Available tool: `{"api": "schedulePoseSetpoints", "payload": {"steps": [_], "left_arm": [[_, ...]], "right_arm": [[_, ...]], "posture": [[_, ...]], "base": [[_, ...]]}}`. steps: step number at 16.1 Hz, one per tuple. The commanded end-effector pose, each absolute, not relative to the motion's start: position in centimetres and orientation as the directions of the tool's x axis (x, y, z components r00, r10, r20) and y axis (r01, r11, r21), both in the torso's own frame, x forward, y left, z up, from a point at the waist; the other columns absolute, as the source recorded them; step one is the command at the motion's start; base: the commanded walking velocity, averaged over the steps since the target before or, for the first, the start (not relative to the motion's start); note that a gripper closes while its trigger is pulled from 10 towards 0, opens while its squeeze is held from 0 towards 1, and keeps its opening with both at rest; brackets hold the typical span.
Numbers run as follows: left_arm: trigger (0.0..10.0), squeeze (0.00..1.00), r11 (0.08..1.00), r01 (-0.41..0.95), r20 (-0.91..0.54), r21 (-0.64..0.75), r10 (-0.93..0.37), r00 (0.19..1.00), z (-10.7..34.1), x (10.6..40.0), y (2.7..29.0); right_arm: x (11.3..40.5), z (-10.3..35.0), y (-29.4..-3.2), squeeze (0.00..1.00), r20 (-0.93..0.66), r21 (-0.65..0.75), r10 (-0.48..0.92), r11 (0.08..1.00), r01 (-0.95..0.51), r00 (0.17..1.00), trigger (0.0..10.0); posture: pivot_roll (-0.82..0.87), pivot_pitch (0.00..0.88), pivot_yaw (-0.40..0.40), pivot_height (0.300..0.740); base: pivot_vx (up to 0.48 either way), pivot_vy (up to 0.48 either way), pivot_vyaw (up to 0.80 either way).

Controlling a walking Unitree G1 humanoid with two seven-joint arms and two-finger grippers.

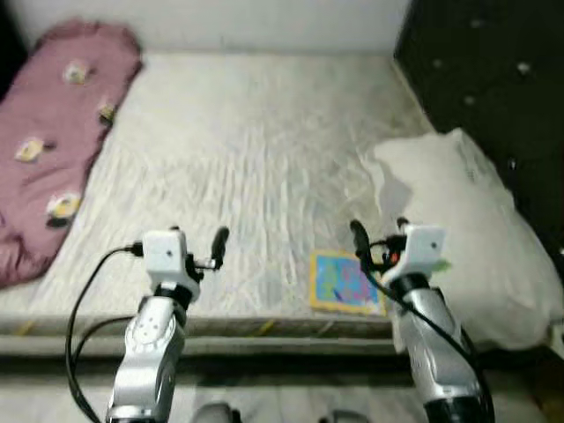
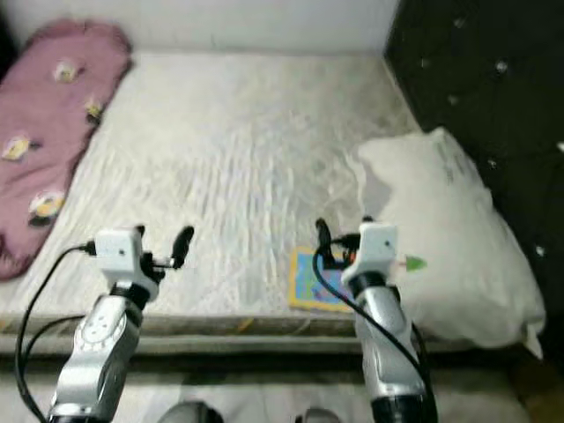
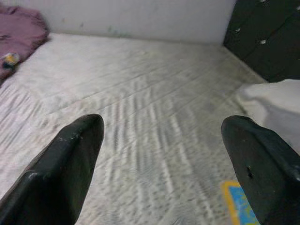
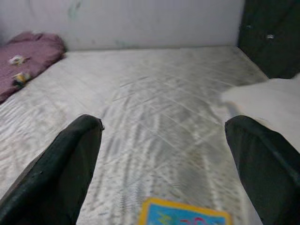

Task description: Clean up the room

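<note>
The book (image 1: 345,282) lies flat at the near edge of the mattress (image 1: 238,159), just beside the white pillow (image 1: 458,220). I have the right gripper (image 4: 164,168) hovering right over it, fingers spread wide and holding nothing, pointing ahead toward the wall. The left gripper (image 3: 159,164) waits alongside, equally open (and empty). The book's long side seems to run away from me, toward the wall, slightly askew.

A bare quilted mattress (image 1: 247,159) is lying flush against a white wall (image 1: 264,22) at its far end. A dark tufted panel (image 1: 493,79) with buttons is standing along the mattress's right side.
</note>
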State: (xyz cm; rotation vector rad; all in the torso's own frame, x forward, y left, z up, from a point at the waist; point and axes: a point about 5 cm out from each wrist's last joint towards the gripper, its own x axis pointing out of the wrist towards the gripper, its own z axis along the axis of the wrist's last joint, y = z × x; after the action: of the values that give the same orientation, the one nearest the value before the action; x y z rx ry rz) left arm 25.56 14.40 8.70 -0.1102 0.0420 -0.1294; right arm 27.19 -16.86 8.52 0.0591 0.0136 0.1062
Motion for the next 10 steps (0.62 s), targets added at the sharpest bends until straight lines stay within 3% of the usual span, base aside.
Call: {"api": "schedulePoseSetpoints", "payload": {"steps": [1,3,8,10], "left_arm": [[10.0,0.00,0.983,0.146,-0.042,-0.113,-0.151,0.988,8.57,25.46,13.63],[10.0,0.00,0.984,0.136,-0.052,-0.117,-0.143,0.988,8.45,25.45,13.83],[10.0,0.00,0.984,0.129,-0.056,-0.122,-0.137,0.989,8.49,25.47,13.96],[10.0,0.00,0.985,0.125,-0.053,-0.120,-0.132,0.990,8.64,25.60,14.06]], "right_arm": [[26.83,8.40,-17.88,0.00,-0.021,0.048,0.078,0.996,-0.077,0.997,10.0],[26.86,8.35,-17.83,0.00,-0.025,0.048,0.080,0.996,-0.079,0.996,10.0],[27.00,8.45,-17.82,0.00,-0.024,0.044,0.084,0.996,-0.083,0.996,10.0],[27.08,8.49,-17.86,0.00,-0.025,0.042,0.085,0.996,-0.084,0.996,10.0]], "posture": [[-0.03,0.049,0.006,0.740],[-0.03,0.055,0.003,0.740],[-0.03,0.069,0.002,0.740],[-0.03,0.072,0.001,0.740]], "base": [[0.000,0.000,0.00],[0.000,0.163,0.00],[0.000,0.480,0.00],[0.000,0.480,-0.55]]}}
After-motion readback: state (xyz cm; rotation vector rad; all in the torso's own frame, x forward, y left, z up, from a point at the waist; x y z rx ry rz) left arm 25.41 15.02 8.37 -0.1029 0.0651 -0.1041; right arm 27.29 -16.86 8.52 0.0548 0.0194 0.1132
